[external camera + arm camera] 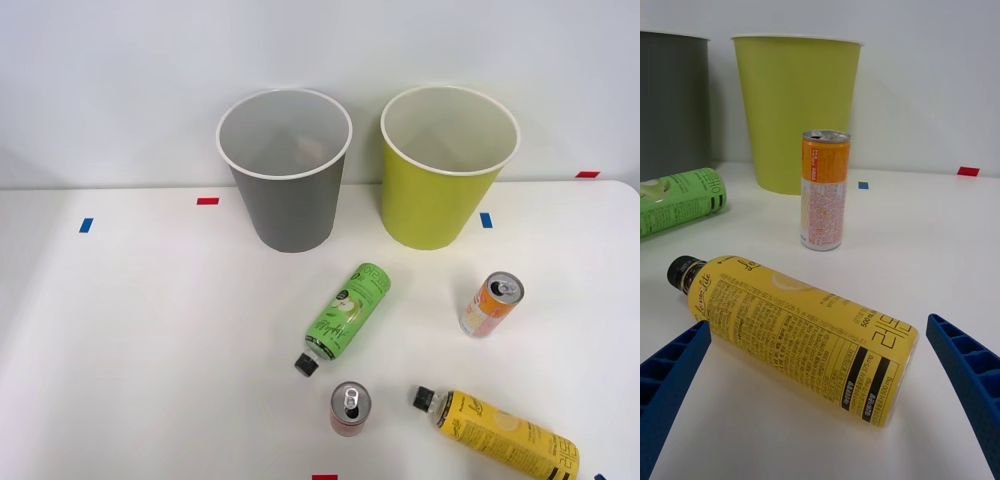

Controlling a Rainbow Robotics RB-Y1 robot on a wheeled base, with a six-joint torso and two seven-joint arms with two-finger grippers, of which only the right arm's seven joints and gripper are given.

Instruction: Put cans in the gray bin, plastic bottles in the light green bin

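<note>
The gray bin (288, 200) and the light green bin (440, 195) stand side by side at the back of the white table. A green-label plastic bottle (347, 312) lies in front of them, black cap toward me. The red can (349, 408) stands upright near the front edge. Right of it lies the yellow-label bottle (500, 432). An orange-and-white can (490, 305) stands upright behind it. My right gripper (818, 322) is open, its blue fingers on either side of the yellow bottle (797, 337), not touching it. Beyond are the orange can (824, 191), green bottle (677, 199), light green bin (794, 112) and gray bin (670, 105).
Small tape marks dot the table: red (207, 201) and blue (86, 225) at the back left, blue (486, 220) beside the green bin, red (587, 174) at the far right. A pale wall rises right behind the bins.
</note>
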